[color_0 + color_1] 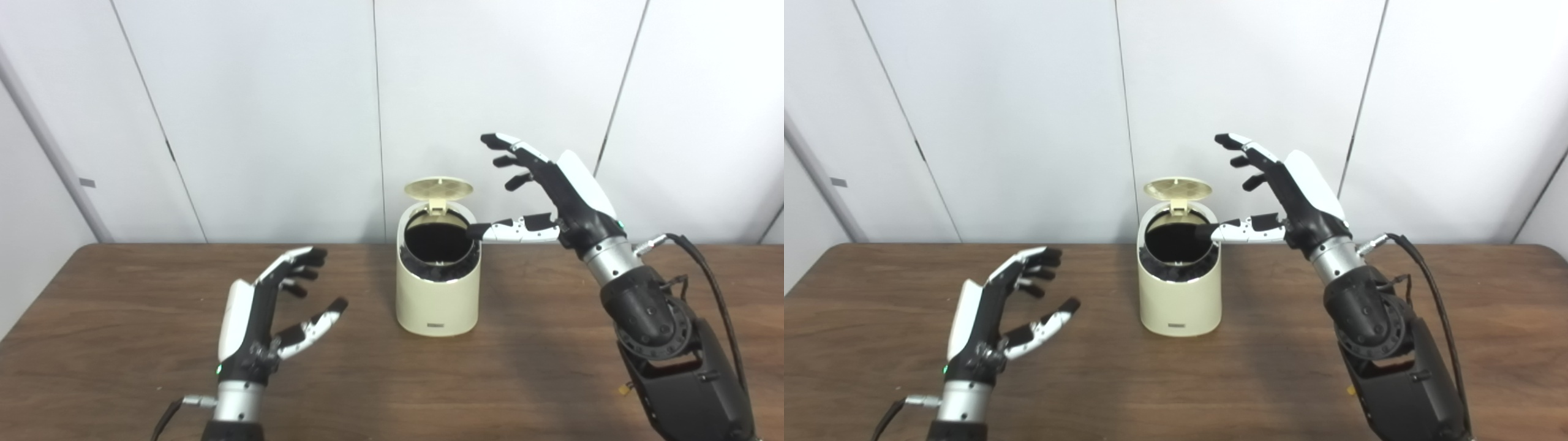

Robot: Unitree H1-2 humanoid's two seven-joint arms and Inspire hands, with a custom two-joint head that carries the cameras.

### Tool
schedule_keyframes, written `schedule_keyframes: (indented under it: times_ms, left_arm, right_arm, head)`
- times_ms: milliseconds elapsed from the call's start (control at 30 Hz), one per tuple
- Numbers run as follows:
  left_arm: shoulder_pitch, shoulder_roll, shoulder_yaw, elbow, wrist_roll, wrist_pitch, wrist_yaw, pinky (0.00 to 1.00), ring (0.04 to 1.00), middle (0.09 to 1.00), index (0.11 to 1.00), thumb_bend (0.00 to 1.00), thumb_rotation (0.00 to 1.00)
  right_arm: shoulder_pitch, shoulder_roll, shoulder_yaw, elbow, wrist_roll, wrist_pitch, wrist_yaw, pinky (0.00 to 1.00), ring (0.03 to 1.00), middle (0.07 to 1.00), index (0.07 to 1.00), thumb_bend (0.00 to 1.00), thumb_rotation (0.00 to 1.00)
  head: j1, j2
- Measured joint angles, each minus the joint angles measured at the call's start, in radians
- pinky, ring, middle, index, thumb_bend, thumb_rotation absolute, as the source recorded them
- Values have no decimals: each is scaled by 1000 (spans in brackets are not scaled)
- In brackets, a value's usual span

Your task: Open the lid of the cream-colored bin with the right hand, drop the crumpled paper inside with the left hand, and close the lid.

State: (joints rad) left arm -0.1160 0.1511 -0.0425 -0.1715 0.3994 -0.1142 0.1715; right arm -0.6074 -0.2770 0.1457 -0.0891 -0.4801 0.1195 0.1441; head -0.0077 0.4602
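Observation:
The cream-colored bin (437, 300) stands on the middle of the wooden table (122, 288). Its round lid (438, 188) is flipped up at the back, and the dark inside shows. My right hand (545, 190) hovers open just right of the bin's top, the thumb tip at the rim, the fingers spread above. To the left of the bin, my left hand (275, 306) is raised over the table, open and empty. No crumpled paper shows in either view; the bin's inside is too dark to tell.
White wall panels (275, 110) close off the far side right behind the table. My right forearm (667, 343), with its cable, crosses the table's right part. Bare wood lies in front of the bin and between the hands.

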Motion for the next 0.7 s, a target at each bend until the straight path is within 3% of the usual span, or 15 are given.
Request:
schedule_keyframes:
  times_ms: [167,400,567,700]
  left_arm:
    - [39,14,14,10,-12,15,-32,543,651,710,738,635,152]
    - [95,18,6,105,-13,25,-76,549,644,705,728,664,44]
    - [94,22,-4,128,-16,14,-84,531,626,684,713,675,0]
    - [92,22,-8,138,-13,13,-83,543,628,680,701,685,0]
  right_arm:
    - [-11,0,3,5,-4,0,14,616,834,892,858,731,397]
    - [-33,1,5,7,-1,8,41,617,820,897,867,714,371]
    - [-59,0,18,16,-21,7,45,604,808,890,868,720,421]
    - [-63,-1,22,16,-35,13,54,655,853,903,870,704,441]
  head:
    - [3,-3]
    - [6,-9]
    - [5,-11]
    - [6,-11]
